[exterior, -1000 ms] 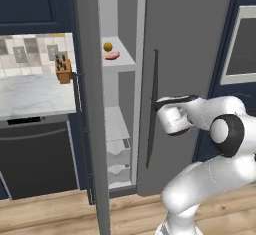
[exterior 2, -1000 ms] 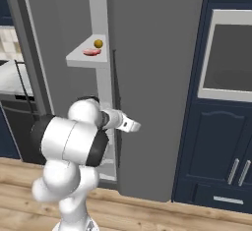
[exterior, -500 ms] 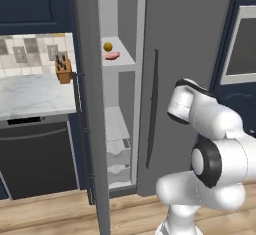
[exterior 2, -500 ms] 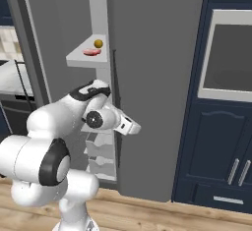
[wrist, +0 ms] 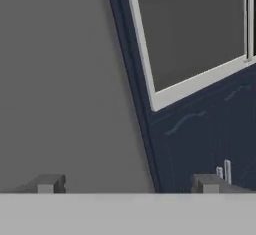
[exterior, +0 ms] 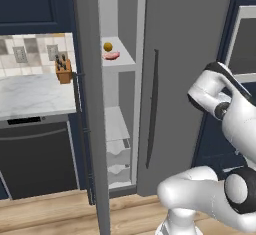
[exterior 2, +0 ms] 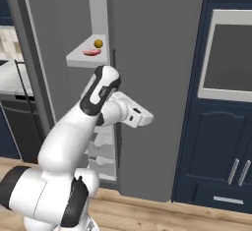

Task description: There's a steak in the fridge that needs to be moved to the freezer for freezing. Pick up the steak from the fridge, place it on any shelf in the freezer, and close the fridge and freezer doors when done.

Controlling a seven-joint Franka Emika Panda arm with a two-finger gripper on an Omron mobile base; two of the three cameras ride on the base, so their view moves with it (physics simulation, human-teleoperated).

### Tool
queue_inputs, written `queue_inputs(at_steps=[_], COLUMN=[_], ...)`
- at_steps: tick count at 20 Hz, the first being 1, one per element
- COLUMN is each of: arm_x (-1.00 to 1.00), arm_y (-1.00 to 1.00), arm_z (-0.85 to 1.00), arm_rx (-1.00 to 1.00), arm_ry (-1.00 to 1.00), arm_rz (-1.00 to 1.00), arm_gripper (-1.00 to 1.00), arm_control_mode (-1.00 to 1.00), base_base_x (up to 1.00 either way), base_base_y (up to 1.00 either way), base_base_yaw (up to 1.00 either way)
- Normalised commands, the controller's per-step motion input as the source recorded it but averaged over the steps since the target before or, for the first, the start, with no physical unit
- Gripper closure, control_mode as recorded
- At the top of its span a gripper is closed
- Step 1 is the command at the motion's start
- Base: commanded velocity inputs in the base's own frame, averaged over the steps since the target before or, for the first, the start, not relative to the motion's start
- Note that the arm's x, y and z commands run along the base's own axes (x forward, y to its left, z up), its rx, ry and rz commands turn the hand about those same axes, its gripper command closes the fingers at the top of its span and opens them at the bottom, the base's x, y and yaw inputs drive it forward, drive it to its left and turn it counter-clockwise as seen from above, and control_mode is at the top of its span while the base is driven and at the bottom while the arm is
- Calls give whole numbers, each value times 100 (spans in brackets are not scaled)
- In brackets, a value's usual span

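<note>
We see the steak (exterior: pixel 112 55) lying on a narrow white shelf (exterior: pixel 123 61) in the upper middle of the left base view, just beside a small yellow fruit (exterior: pixel 107 46), inside the narrow section whose door (exterior: pixel 89 104) stands open at left centre. The wide door (exterior: pixel 187 79) beside it is shut, its dark bar handle (exterior: pixel 151 109) running down the middle of the frame. In the right base view the same steak (exterior 2: pixel 91 52) sits at upper left.

The gripper (exterior 2: pixel 143 117), at the centre of the right base view, is turned away from the shelf toward the wide door and the navy cabinets (exterior 2: pixel 216 156) at right. In the hand view its fingertips (wrist: pixel 47 183) stand far apart at the bottom corners with nothing between them, so the jaws are spread and empty; ahead are grey door and an oven window (wrist: pixel 190 29).

We judge the risks as these: the arm's elbow, folded close to the unit, could knock the open door or the bar handle as it swings; a reach toward the shelf could nudge the fruit and roll it off; a flat slab may slip from a shallow pinch.
</note>
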Motion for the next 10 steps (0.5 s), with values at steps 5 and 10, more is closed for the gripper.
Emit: queue_inputs(at_steps=[5,10], arm_x=[-1,0], arm_y=[-35,-8], arm_z=[62,40], arm_rx=[-41,-45], arm_ry=[-7,-6], arm_rz=[-32,-30], arm_gripper=[-100,-100], arm_control_mode=[-100,-100], base_base_x=[0,0], base_base_y=[0,0], base_base_yaw=[0,0])
